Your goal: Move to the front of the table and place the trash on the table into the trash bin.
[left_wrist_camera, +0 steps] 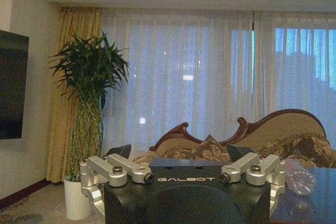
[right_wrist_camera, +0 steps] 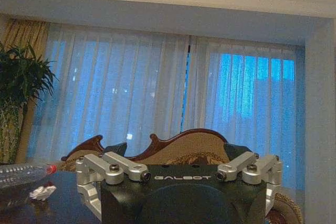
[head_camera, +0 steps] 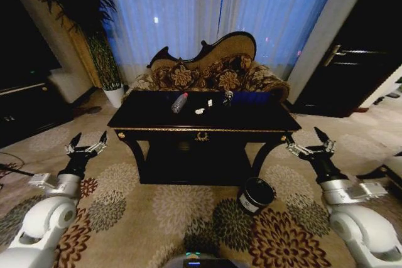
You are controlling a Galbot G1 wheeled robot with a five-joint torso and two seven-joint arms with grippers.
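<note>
The black table (head_camera: 264,117) with gold trim stands straight ahead, a short way off. On its top lie a clear plastic bottle (head_camera: 179,102), two white paper bits (head_camera: 200,111) and a shiny grey wad (head_camera: 227,96). The small black trash bin (head_camera: 256,194) stands on the carpet by the table's front right leg. My left gripper (head_camera: 88,144) is held open, low and left of the table. My right gripper (head_camera: 312,142) is open at the table's right corner. The left wrist view has its gripper (left_wrist_camera: 178,153) and the bottle (left_wrist_camera: 299,182). The right wrist view has its gripper (right_wrist_camera: 178,148), the bottle (right_wrist_camera: 23,174) and a paper bit (right_wrist_camera: 42,192).
A brown floral sofa (head_camera: 213,70) sits behind the table before curtained windows. A tall potted plant (head_camera: 103,61) stands at the back left, a dark cabinet (head_camera: 25,105) at the left and a dark door (head_camera: 358,61) at the right. Patterned carpet (head_camera: 157,211) lies between me and the table.
</note>
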